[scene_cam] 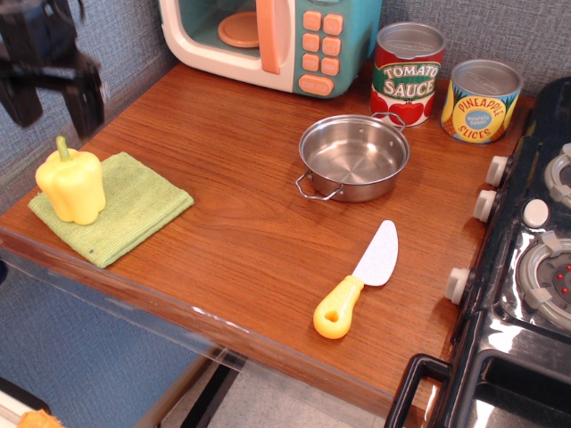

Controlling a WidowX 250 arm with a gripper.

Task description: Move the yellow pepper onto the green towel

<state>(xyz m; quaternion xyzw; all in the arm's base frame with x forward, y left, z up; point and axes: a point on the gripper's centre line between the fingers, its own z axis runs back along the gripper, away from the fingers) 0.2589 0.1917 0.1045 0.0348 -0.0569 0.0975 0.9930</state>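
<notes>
The yellow pepper [71, 185] stands upright on the left part of the green towel [125, 209], which lies flat at the table's front left corner. My gripper [52, 100] is above the pepper at the upper left, blurred by motion. Its two black fingers [86, 98] hang spread apart with nothing between them. It is clear of the pepper.
A steel pan [354, 157] sits mid-table. A yellow-handled toy knife [357, 280] lies in front of it. A toy microwave [268, 37] and two cans, tomato sauce [407, 73] and pineapple slices [482, 100], stand at the back. A toy stove [531, 267] fills the right edge.
</notes>
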